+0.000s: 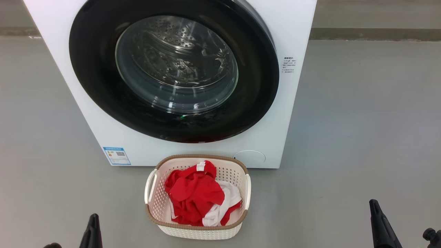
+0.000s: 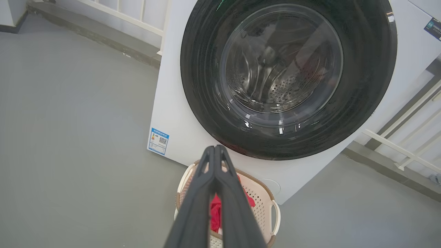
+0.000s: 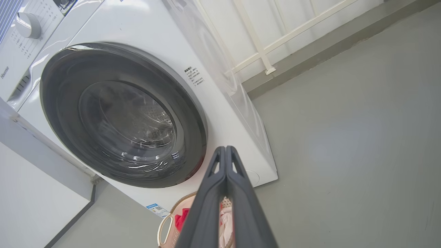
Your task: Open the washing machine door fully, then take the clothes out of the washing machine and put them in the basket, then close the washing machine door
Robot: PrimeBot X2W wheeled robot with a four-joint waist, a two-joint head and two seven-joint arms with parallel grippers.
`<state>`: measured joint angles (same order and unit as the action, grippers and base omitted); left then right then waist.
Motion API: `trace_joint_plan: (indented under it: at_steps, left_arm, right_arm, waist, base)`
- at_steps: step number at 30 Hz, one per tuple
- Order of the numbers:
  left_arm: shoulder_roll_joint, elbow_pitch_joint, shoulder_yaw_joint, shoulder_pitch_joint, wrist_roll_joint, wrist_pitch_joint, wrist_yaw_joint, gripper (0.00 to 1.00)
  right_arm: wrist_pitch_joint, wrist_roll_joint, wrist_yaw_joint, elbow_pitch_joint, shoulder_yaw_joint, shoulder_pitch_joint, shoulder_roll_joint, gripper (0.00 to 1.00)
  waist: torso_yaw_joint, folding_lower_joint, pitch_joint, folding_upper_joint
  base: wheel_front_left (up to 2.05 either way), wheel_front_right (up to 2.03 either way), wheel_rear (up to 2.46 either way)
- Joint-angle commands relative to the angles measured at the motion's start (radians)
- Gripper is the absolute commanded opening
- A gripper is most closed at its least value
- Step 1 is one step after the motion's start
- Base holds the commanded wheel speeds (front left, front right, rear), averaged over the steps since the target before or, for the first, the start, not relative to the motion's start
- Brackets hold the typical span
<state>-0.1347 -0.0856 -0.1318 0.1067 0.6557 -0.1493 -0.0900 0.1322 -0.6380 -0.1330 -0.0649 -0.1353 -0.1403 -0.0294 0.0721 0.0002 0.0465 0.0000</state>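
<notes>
The white washing machine (image 1: pixel 286 113) stands ahead with its black-rimmed door (image 1: pixel 93 86) flat against the front, steel drum visible through the glass. The same door (image 2: pixel 365 86) (image 3: pixel 62 113) appears in both wrist views. On the floor before the machine sits the cream basket (image 1: pixel 156 206) (image 2: pixel 265 210) (image 3: pixel 165 227). The red and white clothes (image 1: pixel 196 196) (image 2: pixel 215 213) lie heaped inside it. My left gripper (image 1: pixel 93 217) (image 2: pixel 214 148) is shut and holds nothing, low at the left. My right gripper (image 1: pixel 373 205) (image 3: pixel 225 150) is shut and holds nothing, low at the right.
Grey floor (image 1: pixel 361 120) surrounds the machine and basket. A white railing on a low kerb (image 3: pixel 265 51) runs behind the machine. A blue label (image 1: pixel 116 155) marks the machine's lower left corner. A white panel (image 3: pixel 31 193) stands beside the machine in the right wrist view.
</notes>
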Motion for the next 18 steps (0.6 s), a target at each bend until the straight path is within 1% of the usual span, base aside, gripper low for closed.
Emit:
trace_joint_plan:
  at_steps: [1, 18]
  left_arm:
    - [-0.01, 0.014, 0.022, -0.051, 0.029, 0.009, 0.016, 0.0]
    - [0.003, -0.017, 0.058, -0.081, 0.208, 0.051, 0.054, 0.0]
  right_arm:
    - [-0.008, -0.035, 0.001, 0.017, 0.01, 0.047, -0.01, 0.0]
    - [-0.051, -0.212, 0.001, -0.02, 0.013, 0.085, -0.013, 0.0]
  waist:
    - [-0.001, -0.0001, -0.001, 0.0]
    - [-0.015, -0.0001, -0.01, 0.0]
  base:
    - [0.0, 0.0, 0.0]
    - [0.0, 0.0, 0.0]
